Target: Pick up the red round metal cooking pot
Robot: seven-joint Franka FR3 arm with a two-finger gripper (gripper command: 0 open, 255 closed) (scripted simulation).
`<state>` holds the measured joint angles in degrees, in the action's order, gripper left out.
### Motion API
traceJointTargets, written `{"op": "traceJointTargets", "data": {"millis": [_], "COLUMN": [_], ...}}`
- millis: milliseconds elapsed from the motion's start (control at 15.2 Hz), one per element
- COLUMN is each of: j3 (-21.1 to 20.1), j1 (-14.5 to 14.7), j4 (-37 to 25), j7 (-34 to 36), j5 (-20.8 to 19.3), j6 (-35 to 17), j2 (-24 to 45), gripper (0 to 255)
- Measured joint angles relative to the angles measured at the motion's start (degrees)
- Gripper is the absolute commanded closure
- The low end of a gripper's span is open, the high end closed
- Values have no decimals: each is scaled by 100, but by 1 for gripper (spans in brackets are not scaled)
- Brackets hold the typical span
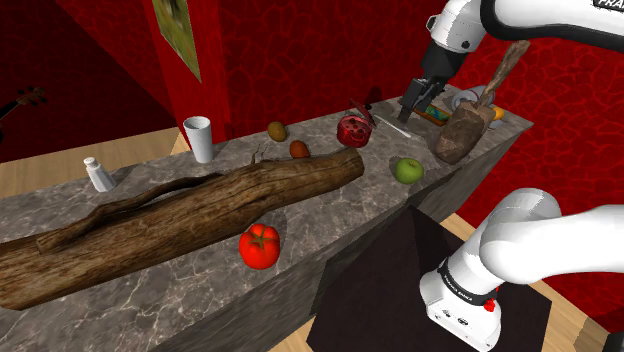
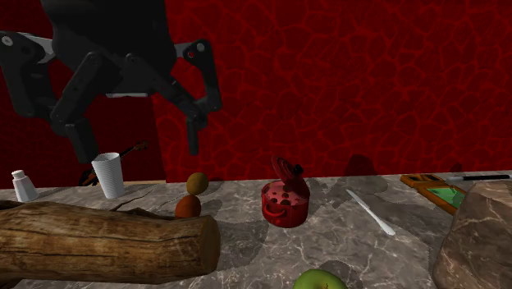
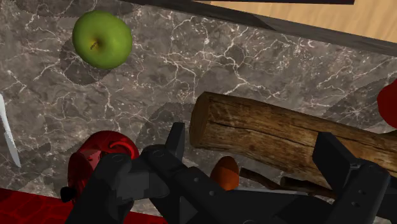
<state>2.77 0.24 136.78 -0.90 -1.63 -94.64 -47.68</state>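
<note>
The red round pot (image 1: 353,129) (image 2: 285,199) stands on the marble counter (image 1: 200,290), its lid knob tilted up, past the thick end of a log (image 1: 180,215). My black gripper (image 1: 415,106) hangs above the counter, up and to the shoulder view's right of the pot, open and holding nothing. In the second exterior view the gripper (image 2: 135,135) looms at the upper left with its fingers (image 2: 193,131) spread wide. In the wrist view the pot (image 3: 95,159) lies outside one finger of the gripper (image 3: 254,153), and the log's end (image 3: 286,133) sits between the fingers.
A green apple (image 1: 407,170) (image 3: 102,39) lies near the counter's front edge. Beside the pot are a brown-orange egg shape (image 2: 188,206), a kiwi (image 2: 196,182) and a pale knife (image 2: 369,211). A rock (image 1: 460,135), green tray (image 2: 435,190), tomato (image 1: 260,245), white cup (image 1: 199,138) and shaker (image 1: 97,174) also stand here.
</note>
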Motion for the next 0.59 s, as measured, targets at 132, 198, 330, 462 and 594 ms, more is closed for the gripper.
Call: {"op": "traceJointTargets", "data": {"millis": [132, 198, 330, 462, 594], "j3": [91, 205, 476, 796, 1119], "j1": [-14, -24, -32, -44, -34], "j4": [-31, -96, -300, -469, -702], "j7": [-67, -145, -338, -585, -846], "j5": [0, 21, 92, 180, 307], "j6": [-57, -121, -248, -379, -486], "j2": [86, 214, 551, 871, 1251], "gripper": [0, 0, 0, 0, 0]}}
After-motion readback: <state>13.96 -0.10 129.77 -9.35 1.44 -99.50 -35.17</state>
